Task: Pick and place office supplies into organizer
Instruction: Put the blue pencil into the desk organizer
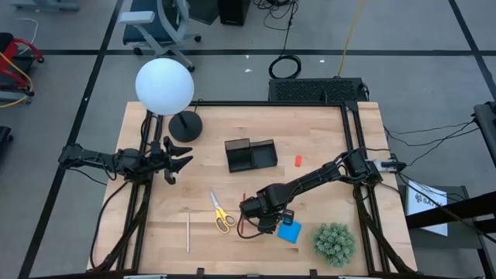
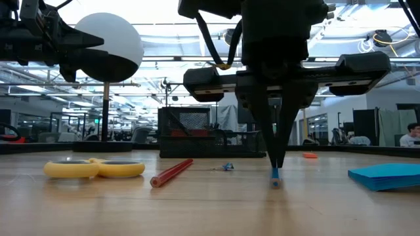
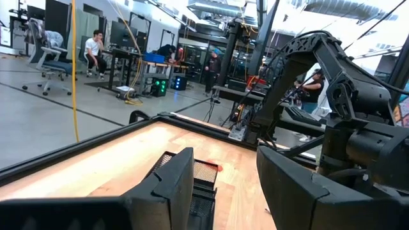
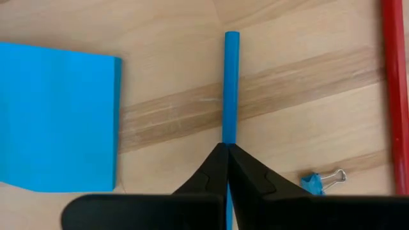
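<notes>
Your right claw [image 4: 227, 153] down at counter [image 1: 325, 147], fingers pinched shut just over blue pen [image 4: 230, 89], between blue notepad [image 4: 57, 115] and red pencil [image 4: 396, 89]. Left claw [image 1: 177, 159] parted, empty, beside lamp base [image 1: 185, 126]. Organizer [image 1: 251, 154] mid-counter.

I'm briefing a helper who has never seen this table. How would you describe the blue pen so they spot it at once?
Find the right gripper near the table's front edge. The blue pen lies flat there, under its closed fingertips, with the blue notepad on one side and a red pencil on the other. It is the only thin blue stick.
</notes>
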